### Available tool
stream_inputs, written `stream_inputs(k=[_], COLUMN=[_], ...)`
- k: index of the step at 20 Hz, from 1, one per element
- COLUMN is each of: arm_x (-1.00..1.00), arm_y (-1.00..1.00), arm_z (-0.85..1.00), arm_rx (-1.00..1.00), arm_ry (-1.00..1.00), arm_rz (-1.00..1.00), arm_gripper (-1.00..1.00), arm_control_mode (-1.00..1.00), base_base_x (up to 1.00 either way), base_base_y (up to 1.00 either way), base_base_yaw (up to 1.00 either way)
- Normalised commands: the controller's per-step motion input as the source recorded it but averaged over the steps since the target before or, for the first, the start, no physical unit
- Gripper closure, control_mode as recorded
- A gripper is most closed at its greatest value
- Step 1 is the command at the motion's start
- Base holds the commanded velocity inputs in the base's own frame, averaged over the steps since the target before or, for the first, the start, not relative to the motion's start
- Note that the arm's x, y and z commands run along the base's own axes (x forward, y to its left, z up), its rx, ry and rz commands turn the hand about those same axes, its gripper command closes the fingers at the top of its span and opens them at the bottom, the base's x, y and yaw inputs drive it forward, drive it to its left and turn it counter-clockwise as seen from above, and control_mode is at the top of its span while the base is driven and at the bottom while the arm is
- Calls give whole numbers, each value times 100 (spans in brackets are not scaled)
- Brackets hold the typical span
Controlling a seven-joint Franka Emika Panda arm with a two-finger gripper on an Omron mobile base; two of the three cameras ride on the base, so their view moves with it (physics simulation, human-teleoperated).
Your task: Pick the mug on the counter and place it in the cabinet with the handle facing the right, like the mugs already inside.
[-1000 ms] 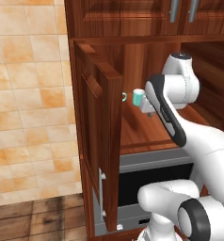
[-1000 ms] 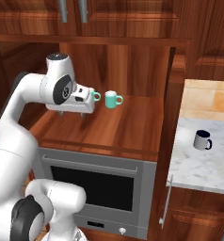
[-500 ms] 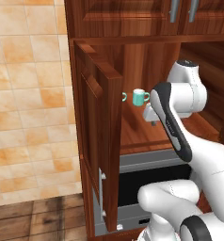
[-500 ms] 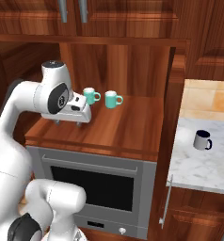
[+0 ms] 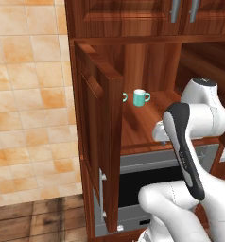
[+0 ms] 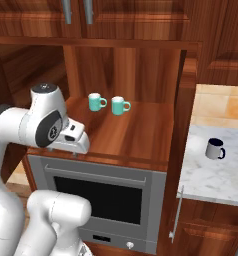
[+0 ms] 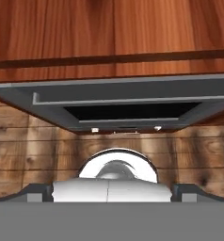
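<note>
**Spotter:** Sweep it left to right for me. What have you got?

**Me:** Far left in the right base view I have the end effector [image 6: 76,145], low over the front edge of the cabinet [image 6: 136,145] shelf, just above the oven [image 6: 103,197]. It carries nothing. I cannot make out the fingertips in the frames, but I judge them spread wide apart. The hand camera looks down past the shelf lip at the oven and the wooden floor [image 7: 34,155], so the wrist points downward.

**Spotter:** Next over?

**Me:** Two teal mugs [image 6: 108,103] side by side, deep on the shelf, both handles pointing right. They're my pattern for the final pose.

**Spotter:** And ours?

**Me:** The mug [image 6: 215,148] stands upright on the tabletop [image 6: 216,175], well right of the cabinet wall, its handle [image 6: 222,153] pointing right. It's untouched, so the pick is not yet begun.

**Spotter:** Plan?

**Me:** I'd judge the arm must swing right, clear of the cabinet side, then grip the body and leave the handle free so it can face right once inside.
</note>
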Motion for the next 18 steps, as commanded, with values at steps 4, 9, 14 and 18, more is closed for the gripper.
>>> stream_inputs(k=[4, 9, 14, 18], arm_x=[-66, -40, -23, 0], arm_y=[-1, 0, 0, 0], arm_z=[-7, -10, -17, 0], arm_rx=[0, 0, 0, 0], arm_ry=[13, 23, 13, 2], arm_rz=[-7, -6, -2, 0], arm_gripper=[-100, -100, -100, -100], arm_control_mode=[-100, -100, -100, -100], base_base_x=[0, 0, 0, 0], base_base_y=[0, 0, 0, 0], base_base_yaw=[0, 0, 0, 0])
